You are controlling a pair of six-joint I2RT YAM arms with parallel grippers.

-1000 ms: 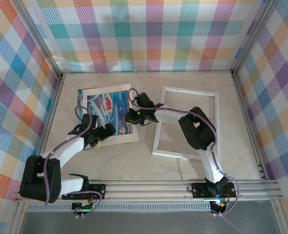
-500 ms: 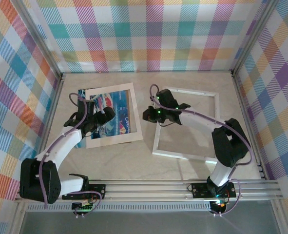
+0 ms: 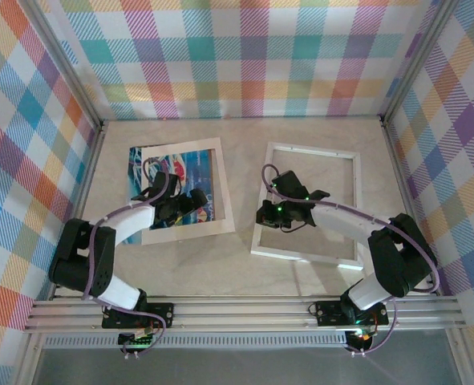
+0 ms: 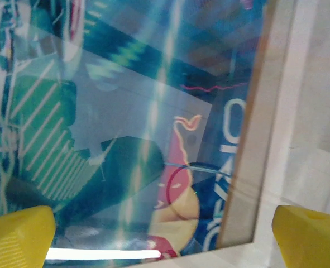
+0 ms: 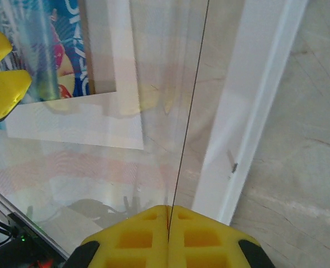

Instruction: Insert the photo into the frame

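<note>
The photo (image 3: 178, 172), blue and teal with red patches, lies flat at the left under a pale paper mat (image 3: 222, 186). The mat's cut-out shows the print (image 4: 125, 111). My left gripper (image 3: 195, 199) hovers low over the print's lower right part, jaws wide open; its yellow fingertips (image 4: 19, 234) frame the picture. The white frame (image 3: 353, 172) lies at the right. My right gripper (image 3: 264, 216) is over the frame's left border, shut on a thin clear pane (image 5: 188, 111) that I see edge-on as a dark line. The frame's white border (image 5: 254, 111) runs beside it.
Checked walls close in the table on three sides. The arms' rail (image 3: 245, 309) runs along the near edge. Bare table (image 3: 245, 144) lies between mat and frame. In the right wrist view the mat (image 5: 70, 120) and the left gripper's yellow fingers (image 5: 3, 84) appear at the upper left.
My right gripper has travelled right, from the photo to the frame's left border, staying shut. My left gripper has moved up and right over the print. The mat now lies a little further right over the photo.
</note>
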